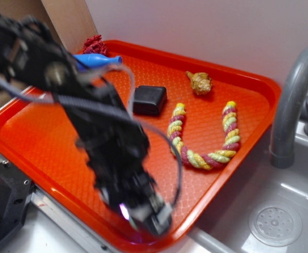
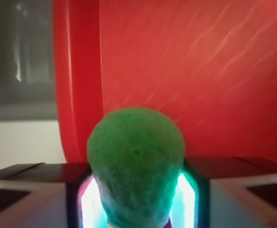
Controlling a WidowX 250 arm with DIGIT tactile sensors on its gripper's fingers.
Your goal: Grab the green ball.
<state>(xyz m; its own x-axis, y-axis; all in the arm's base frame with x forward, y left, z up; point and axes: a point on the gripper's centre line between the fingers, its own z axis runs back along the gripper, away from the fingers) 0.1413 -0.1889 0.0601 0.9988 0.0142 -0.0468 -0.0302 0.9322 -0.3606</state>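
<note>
**Ana:** Wrist view puts the green ball (image 2: 136, 164) right in the middle, low in the picture; its dimpled surface fills the space between the two lit pads (image 2: 185, 202), one glowing pinkish on the left, one teal on the right.

**Ben:** So the jaws are clamped on the green ball; both pads press against its sides. Can you see it from outside?

**Ana:** No; in the exterior view the arm is blurred, and the gripper (image 1: 143, 211) hides whatever it holds; only a violet glow shows at its tip.

**Ben:** Where does the gripper sit?

**Ana:** Over the near edge of the orange tray (image 1: 48, 153), close to its front corner; behind the ball the wrist view shows the tray's red floor and its raised rim, with grey surface beyond.

**Ben:** And farther out on the tray?

**Ana:** A black block (image 1: 150, 100) near the middle; a twisted rope toy (image 1: 204, 139) in yellow, red and green, bent into a U, to its right; a tan shell-like piece (image 1: 199, 83) behind that; a blue bottle shape (image 1: 97, 60) and a red tuft (image 1: 95, 45) at the far corner.

**Ben:** Beside the tray?

**Ana:** A grey faucet (image 1: 294, 100) above a sink (image 1: 275, 224) with a round drain.
</note>
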